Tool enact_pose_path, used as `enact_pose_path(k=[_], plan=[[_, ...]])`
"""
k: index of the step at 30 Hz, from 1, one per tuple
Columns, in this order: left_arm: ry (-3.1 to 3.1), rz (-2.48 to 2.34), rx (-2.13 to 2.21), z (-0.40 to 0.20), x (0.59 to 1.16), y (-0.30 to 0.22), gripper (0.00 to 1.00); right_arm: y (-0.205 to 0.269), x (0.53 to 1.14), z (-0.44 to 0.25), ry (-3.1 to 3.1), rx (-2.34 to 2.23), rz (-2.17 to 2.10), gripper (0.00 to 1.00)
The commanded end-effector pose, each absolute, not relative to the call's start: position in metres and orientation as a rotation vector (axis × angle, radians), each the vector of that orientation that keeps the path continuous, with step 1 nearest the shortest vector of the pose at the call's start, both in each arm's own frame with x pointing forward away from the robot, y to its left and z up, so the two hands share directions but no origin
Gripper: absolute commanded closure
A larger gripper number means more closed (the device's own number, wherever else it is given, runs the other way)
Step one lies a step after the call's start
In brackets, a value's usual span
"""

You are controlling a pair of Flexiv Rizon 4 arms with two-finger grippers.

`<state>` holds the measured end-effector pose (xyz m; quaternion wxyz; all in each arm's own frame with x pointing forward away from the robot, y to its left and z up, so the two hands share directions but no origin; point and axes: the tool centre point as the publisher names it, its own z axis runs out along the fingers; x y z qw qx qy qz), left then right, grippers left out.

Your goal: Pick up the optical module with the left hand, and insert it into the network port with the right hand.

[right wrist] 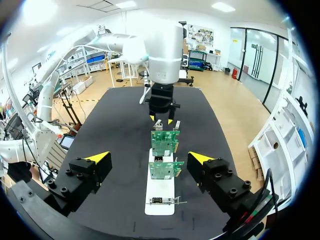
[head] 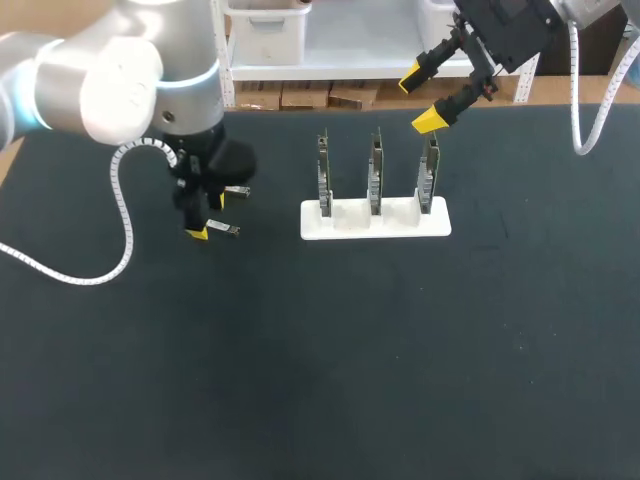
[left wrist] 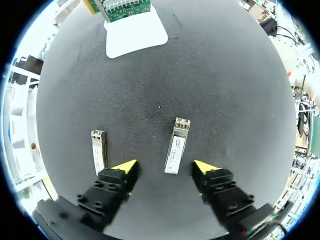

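Note:
Two silver optical modules lie on the black mat. In the left wrist view one module (left wrist: 177,146) lies between my left gripper's (left wrist: 166,167) open yellow-tipped fingers, neither tip touching it. The second module (left wrist: 98,151) rests just outside one finger. From the head view the left gripper (head: 206,217) is low over the mat, with one module (head: 223,229) at its tips and the other (head: 237,190) slightly farther back. A white stand (head: 375,218) holds three upright green port boards (head: 376,170). My right gripper (head: 425,95) hangs open above the rightmost board; its wrist view shows the right gripper (right wrist: 149,158) over the boards (right wrist: 161,170).
The white stand (right wrist: 160,192) sits mid-table, right of the left gripper. Black mat (head: 330,350) stretches wide in front of the stand and both arms. A white coiled cable (head: 120,215) hangs from the left arm over the mat's left side.

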<state>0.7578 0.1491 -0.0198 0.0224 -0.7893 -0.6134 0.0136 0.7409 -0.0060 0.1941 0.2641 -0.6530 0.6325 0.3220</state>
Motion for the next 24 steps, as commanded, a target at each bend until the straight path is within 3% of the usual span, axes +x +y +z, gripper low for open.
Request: enact_pose_path(k=[1, 8, 9, 10, 12, 24], plan=[[-1.898, 0.05, -2.443, -0.022, 0.757, 0.151, 0.67, -0.006, 0.74, 0.194, 1.71, -1.763, 0.869, 0.0], [-1.88, 0.078, -2.445, -0.028, 0.755, 0.148, 0.72, -0.006, 0.74, 0.194, 1.71, -1.763, 0.869, 0.0], [-1.876, 0.08, -2.446, -0.028, 0.755, 0.148, 0.76, -0.006, 0.74, 0.194, 1.71, -1.763, 0.869, 0.0], [-1.874, 0.08, -2.447, -0.028, 0.754, 0.147, 0.87, -0.006, 0.74, 0.194, 1.71, -1.763, 0.869, 0.0], [-1.87, 0.081, -2.449, -0.026, 0.754, 0.146, 1.0, -0.006, 0.74, 0.194, 1.71, -1.763, 0.869, 0.0], [-1.971, 0.174, -2.507, 0.006, 0.75, 0.138, 1.0, -0.006, 0.74, 0.194, 1.71, -1.763, 0.869, 0.0]])
